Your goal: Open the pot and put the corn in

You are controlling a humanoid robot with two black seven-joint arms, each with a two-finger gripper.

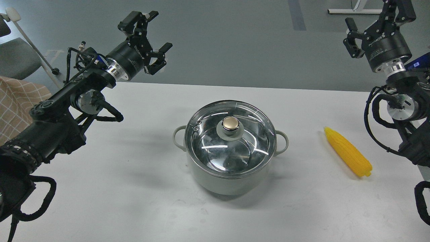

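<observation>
Both our arms are raised clear of the white table, and nothing is in either claw. Our left gripper has its fingers spread wide, empty. Our right gripper is partly cut by the frame edge; one finger shows and another seems well apart from it, so we judge it spread and empty.

The pot sits below and to the right of the left claw, well apart from it, and below and to the left of the right claw. The glass lid is seated on its steel rim, so the opening step is not yet done. The gold knob at the lid's centre is the only sensible hold: small, rounded, polished, likely slippery, so we would close squarely around its neck. The lid is rigid glass, probably fairly heavy and breakable; we would lift it straight up and set it down gently.

The corn lies on the table below the right claw and slightly left of it, tip pointing away from us. It looks like light, stiff plastic, ridged enough to grip; we would take it across its thick middle.
</observation>
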